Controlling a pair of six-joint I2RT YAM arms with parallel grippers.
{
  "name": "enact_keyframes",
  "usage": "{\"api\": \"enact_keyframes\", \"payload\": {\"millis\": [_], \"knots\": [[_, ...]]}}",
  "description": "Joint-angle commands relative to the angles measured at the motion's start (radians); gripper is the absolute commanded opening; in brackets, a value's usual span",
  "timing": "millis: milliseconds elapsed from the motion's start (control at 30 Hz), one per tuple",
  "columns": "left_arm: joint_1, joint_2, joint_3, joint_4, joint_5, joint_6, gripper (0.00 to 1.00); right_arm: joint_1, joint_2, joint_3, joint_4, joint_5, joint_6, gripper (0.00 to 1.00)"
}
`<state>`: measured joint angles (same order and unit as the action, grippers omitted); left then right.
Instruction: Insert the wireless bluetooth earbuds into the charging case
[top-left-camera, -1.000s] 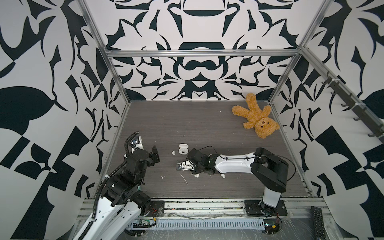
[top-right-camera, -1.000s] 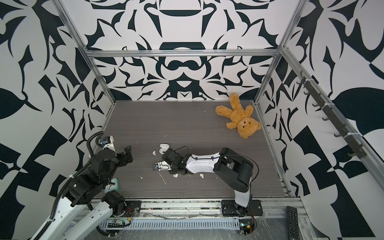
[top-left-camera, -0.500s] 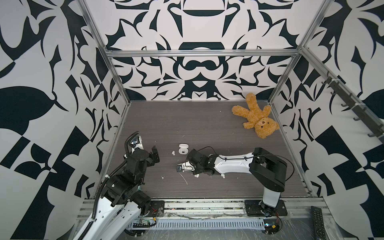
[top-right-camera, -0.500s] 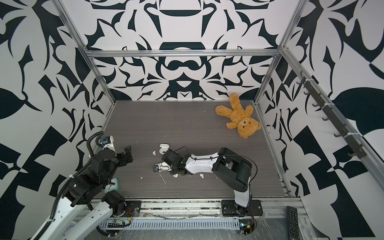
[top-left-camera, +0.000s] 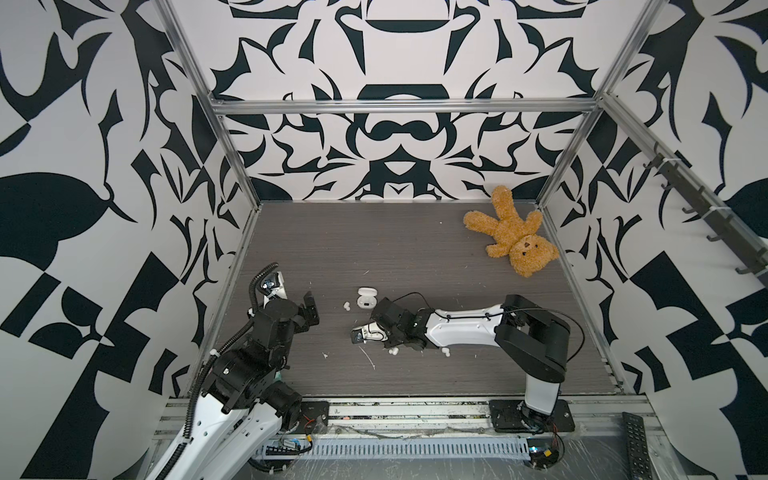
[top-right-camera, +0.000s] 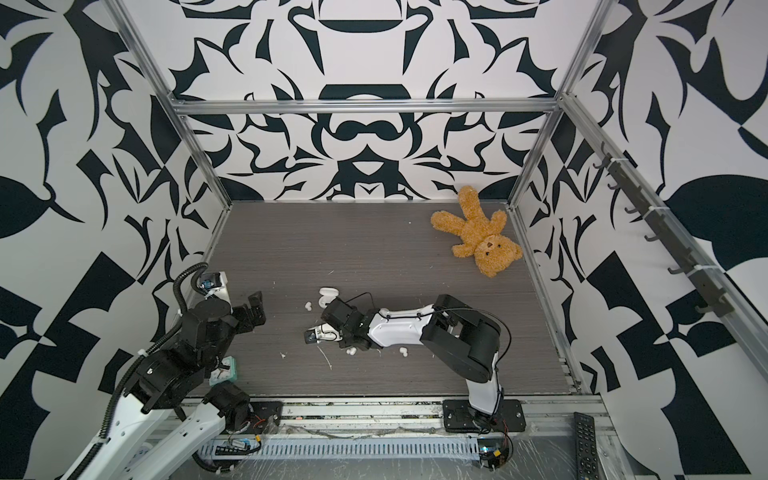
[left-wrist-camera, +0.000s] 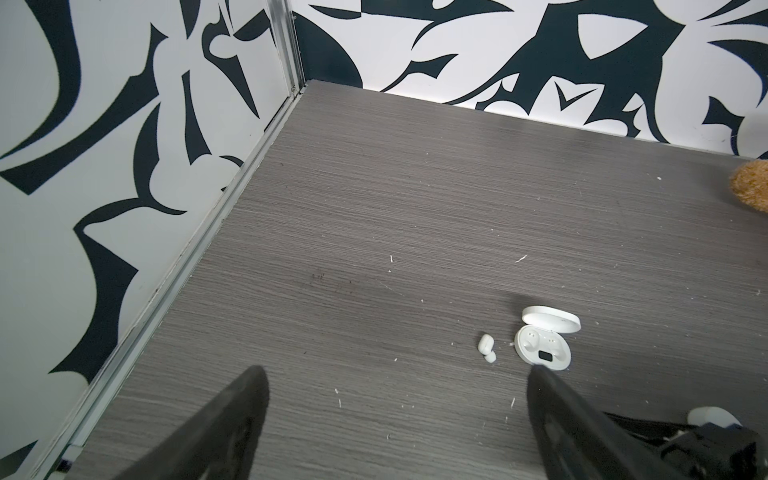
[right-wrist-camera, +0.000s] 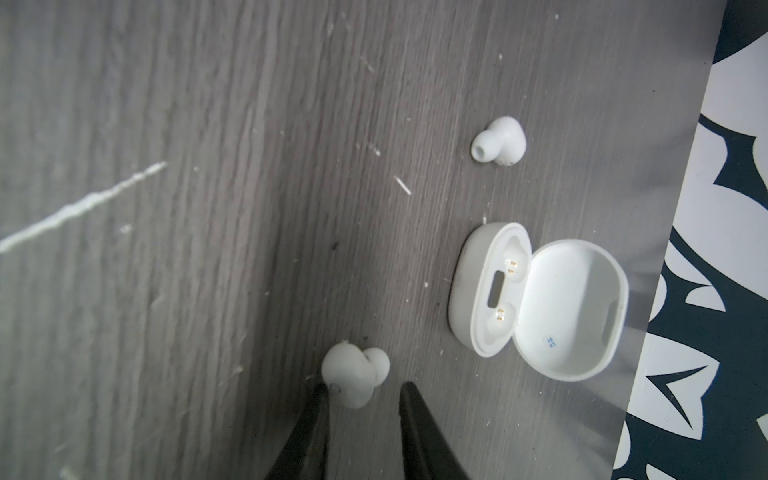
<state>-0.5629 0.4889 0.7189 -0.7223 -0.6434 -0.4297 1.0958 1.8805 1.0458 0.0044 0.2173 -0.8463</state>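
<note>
The right gripper (right-wrist-camera: 361, 390) has narrowed its jaws around an earbud (right-wrist-camera: 353, 374) on the table (right-wrist-camera: 166, 291). One finger touches it, but the grip is not yet clamped. The open charging case (right-wrist-camera: 467, 299) lies near, both sockets empty, so pickup looks imminent.

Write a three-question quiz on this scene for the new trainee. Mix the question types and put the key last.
1. True or false: the charging case has its lid shut.
2. Its wells hold: A) two earbuds; B) one; C) nothing.
3. Which gripper has an earbud at its fingertips?

Key: 1. False, the lid stands open. 2. C. 3. The right gripper; the left gripper is open and empty.
</note>
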Motion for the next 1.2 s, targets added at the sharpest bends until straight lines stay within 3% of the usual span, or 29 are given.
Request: {"api": "enact_keyframes", "payload": {"millis": [0,533,1167], "knots": [[0.004,-0.013,-0.006,-0.007,-0.014,-0.011,0.99,0.01,0.02,0.029,-0.04,-0.013,-0.006,0.31],[0.004,-0.015,-0.006,-0.008,-0.014,-0.012,0.99,0.019,0.064,0.099,-0.103,0.01,0.035,0.3],[0.004,-0.02,-0.006,-0.011,-0.016,-0.023,0.99,0.001,0.108,0.187,-0.25,-0.051,0.147,0.24]]}}
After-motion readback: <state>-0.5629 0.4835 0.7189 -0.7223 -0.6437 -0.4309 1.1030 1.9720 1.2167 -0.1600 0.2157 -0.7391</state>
